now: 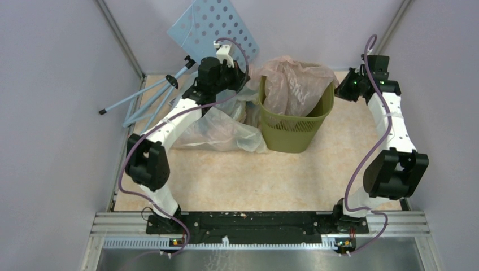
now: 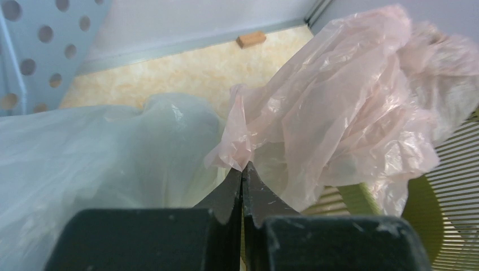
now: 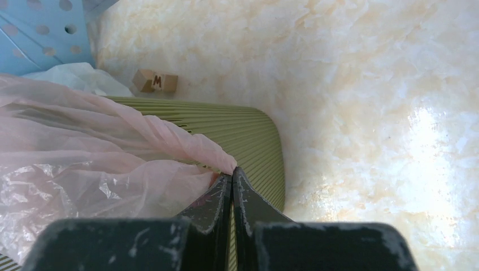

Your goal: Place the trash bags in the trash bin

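1. The trash bin (image 1: 294, 127) stands upright on the table (image 1: 254, 180), at the far middle, between the two arms.
2. The pink bag (image 1: 294, 79) is bunched up in the mouth of the bin. Much of it billows above the rim, and part hangs over the bin's left edge.
3. The left gripper (image 2: 243, 169) is at the bin's far-left side. Its fingers are pressed together, pinching a lower fold of the pink bag at the tips.
4. The right gripper (image 3: 232, 172) is at the bin's right rim. Its fingers are pressed together too, with a twisted edge of the pink bag running into the tips, just above the bin's ribbed wall.
5. A whitish bag (image 1: 217, 130) lies crumpled on the table, touching the bin's left side, under the left arm.
6. A blue perforated board (image 1: 217, 28) leans at the far left.
7. A small wooden block (image 3: 155, 82) sits on the table beyond the bin.
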`<state>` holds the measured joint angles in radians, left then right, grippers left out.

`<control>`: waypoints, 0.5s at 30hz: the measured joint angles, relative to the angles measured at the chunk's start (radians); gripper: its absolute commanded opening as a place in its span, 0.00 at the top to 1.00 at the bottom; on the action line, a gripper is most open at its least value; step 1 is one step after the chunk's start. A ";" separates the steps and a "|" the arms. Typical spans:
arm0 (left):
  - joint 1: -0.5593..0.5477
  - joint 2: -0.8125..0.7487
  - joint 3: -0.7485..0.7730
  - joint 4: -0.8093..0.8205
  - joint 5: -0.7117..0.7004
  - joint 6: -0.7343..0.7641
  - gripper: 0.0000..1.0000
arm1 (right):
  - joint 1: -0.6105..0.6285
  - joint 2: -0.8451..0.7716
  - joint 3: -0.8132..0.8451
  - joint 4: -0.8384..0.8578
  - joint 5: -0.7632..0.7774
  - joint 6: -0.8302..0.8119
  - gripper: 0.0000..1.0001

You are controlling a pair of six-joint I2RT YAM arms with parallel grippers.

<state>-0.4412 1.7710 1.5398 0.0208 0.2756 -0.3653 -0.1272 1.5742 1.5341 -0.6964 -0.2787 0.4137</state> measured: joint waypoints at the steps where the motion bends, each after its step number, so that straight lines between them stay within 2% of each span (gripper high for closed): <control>1: 0.000 -0.030 -0.024 0.012 -0.008 0.001 0.96 | 0.000 -0.003 -0.001 -0.004 0.004 -0.001 1.00; 7: 0.001 -0.155 -0.178 0.063 -0.049 0.010 0.94 | 0.000 -0.026 -0.055 0.010 0.003 -0.003 1.00; 15: 0.002 -0.162 -0.286 0.058 -0.060 0.014 0.97 | 0.000 -0.032 -0.146 0.039 -0.022 -0.003 1.00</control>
<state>-0.4397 1.6089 1.2537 0.0788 0.2161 -0.3508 -0.1272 1.5425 1.3876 -0.6579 -0.3004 0.4110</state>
